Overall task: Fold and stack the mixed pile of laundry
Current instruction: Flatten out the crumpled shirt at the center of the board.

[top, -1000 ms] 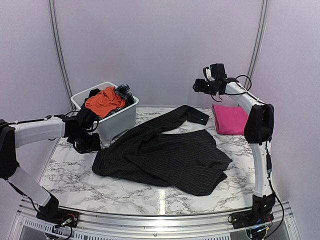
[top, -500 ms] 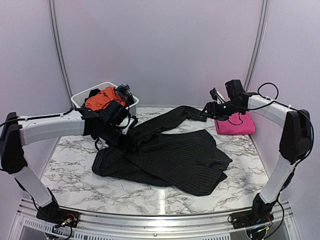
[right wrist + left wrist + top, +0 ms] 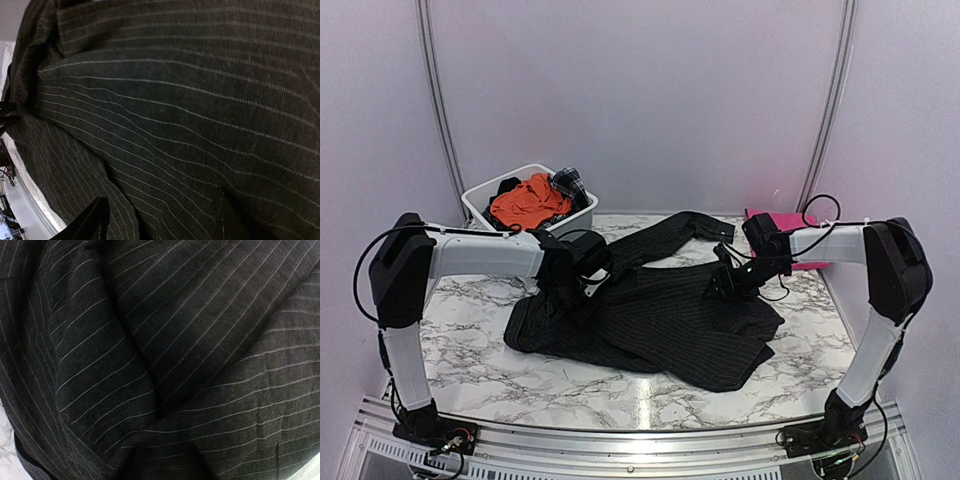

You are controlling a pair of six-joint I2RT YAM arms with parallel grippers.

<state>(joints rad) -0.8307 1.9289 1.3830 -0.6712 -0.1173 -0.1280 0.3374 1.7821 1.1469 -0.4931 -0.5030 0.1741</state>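
The black thin-pinstriped shirt [image 3: 660, 320] sprawls mid-table, its folds swallowing the left gripper [image 3: 582, 290] so I cannot tell whether it is open or closed, and the right gripper [image 3: 723, 283] part open over them, with a white plastic tub [image 3: 478, 212] holding an orange garment [image 3: 527, 200] and a small dark plaid piece [image 3: 570, 182] at far left and a magenta-pink cloth [image 3: 788, 222] at far right, all on a grey-veined white marble tabletop [image 3: 470, 350] between pale lilac walls [image 3: 640, 100].

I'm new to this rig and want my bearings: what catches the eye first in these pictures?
A crumpled black pinstriped shirt sprawls across the middle of the marble table. The left gripper and right gripper are down on its left and right sides. At the back left a white tub holds an orange garment, and a magenta-pink cloth lies at the back right.
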